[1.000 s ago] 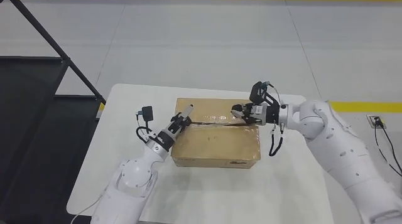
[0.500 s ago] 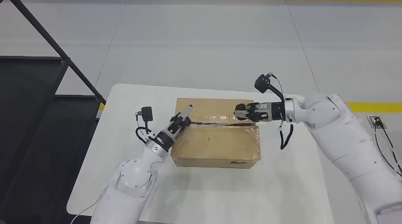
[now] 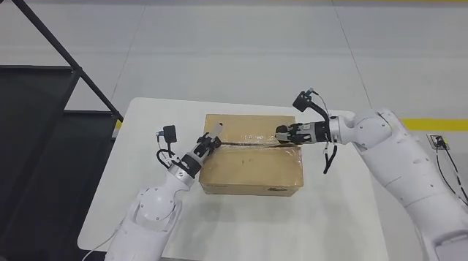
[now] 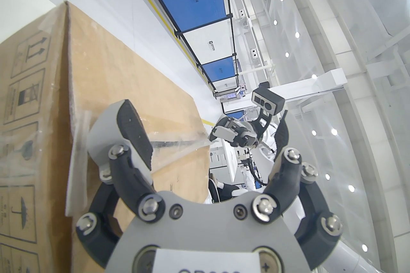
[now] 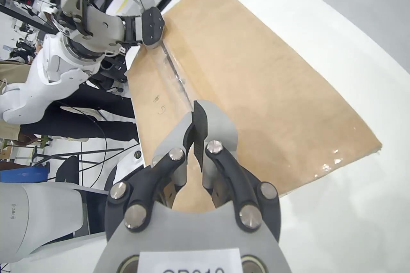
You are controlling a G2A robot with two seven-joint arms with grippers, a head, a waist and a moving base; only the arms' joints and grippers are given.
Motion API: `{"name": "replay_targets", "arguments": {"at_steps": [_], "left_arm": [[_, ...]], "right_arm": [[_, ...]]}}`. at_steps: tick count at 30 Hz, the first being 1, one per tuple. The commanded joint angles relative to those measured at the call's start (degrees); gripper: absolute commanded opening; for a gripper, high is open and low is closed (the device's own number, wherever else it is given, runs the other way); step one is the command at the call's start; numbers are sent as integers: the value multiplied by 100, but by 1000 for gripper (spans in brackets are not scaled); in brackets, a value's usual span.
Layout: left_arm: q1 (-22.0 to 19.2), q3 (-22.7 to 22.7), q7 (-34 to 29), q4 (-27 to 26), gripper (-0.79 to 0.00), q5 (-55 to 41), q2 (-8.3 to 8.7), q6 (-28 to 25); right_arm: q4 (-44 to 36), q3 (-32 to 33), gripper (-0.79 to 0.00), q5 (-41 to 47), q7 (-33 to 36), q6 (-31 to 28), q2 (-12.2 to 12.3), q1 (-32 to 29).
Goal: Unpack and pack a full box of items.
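Lying flat, the box [image 3: 252,160] stretches sideways across the table [image 3: 336,210].

The left arm is reaching forward, its left claw [image 3: 210,142] holding both fingers spread wide. The right arm is angling inward, its right claw [image 5: 196,119] pressing its fingers together.

bright even light from ceiling lamps [image 4: 297,35], wrist views fisheye-bent.
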Motion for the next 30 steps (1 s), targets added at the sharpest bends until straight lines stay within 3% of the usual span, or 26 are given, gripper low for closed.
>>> {"name": "replay_targets", "arguments": {"at_steps": [1, 23, 30], "left_arm": [[1, 2, -3, -2, 0, 8, -1, -2], [69, -2, 43, -56, 0, 52, -14, -21], [232, -220, 132, -261, 0, 2, 15, -117]], "right_arm": [[11, -49, -785, -33, 51, 57, -3, 10], [206, -258, -785, 543, 492, 498, 187, 7], [158, -392, -785, 622, 525, 669, 106, 87]]}}
